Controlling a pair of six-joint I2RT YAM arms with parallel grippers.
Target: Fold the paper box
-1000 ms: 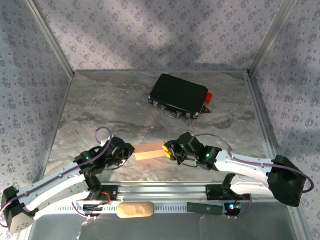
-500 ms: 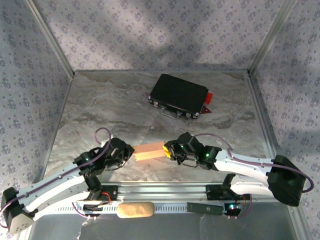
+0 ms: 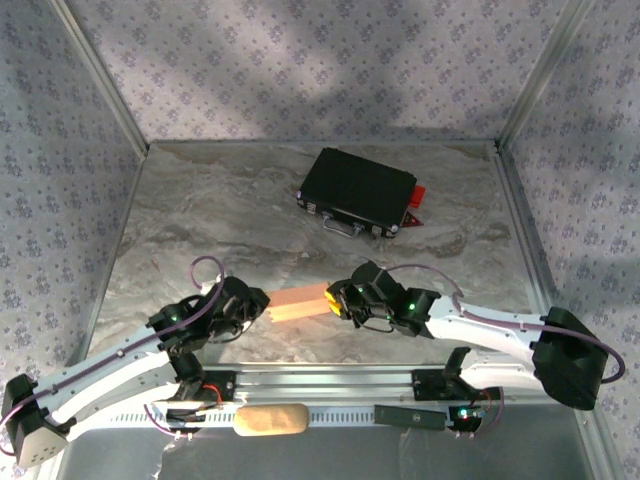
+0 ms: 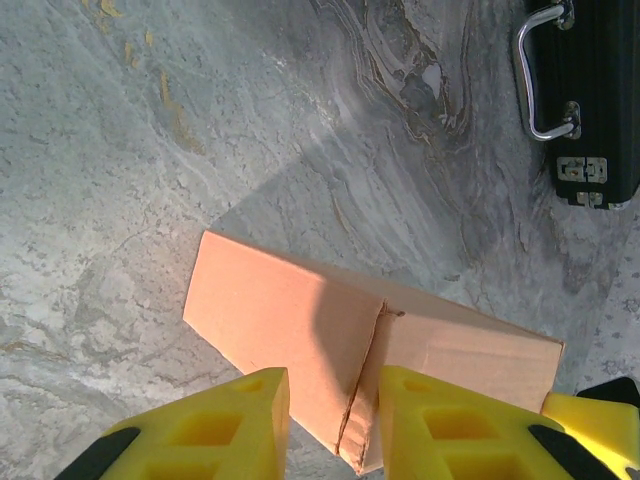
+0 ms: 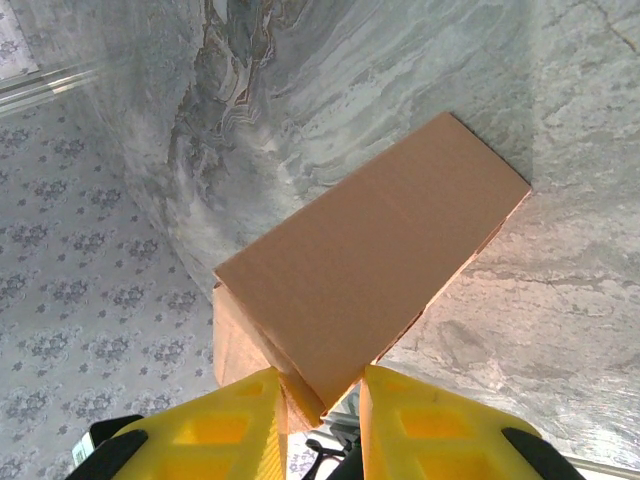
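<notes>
In the top view the box (image 3: 298, 302) lies at the near middle of the table (image 3: 200, 220), well apart from the black case (image 3: 358, 190) at the far side. The left gripper (image 3: 258, 306) is at its left end and the right gripper (image 3: 336, 300) at its right end. A tan block (image 3: 270, 419) lies by the arm bases. In the left wrist view the left gripper (image 4: 335, 400) has its jaws only a little apart, closed on the near corner of the box (image 4: 270, 320), where a seam runs between the yellow fingers (image 4: 210, 435). This seam looks not fully flat. In the right wrist view the right gripper (image 5: 318, 388) has its jaws narrow in the same way, pinching the corner of the other end of the box (image 5: 370, 260). The shadow under the box suggests that it is lifted a little from the table. I judge that the box already has its shape and the ends are left to close. To do it well, one gripper should hold firm while the other works the flap slowly. The cardboard is thin, so a hard squeeze or a twist between the two arms could crush it or open the seam.
</notes>
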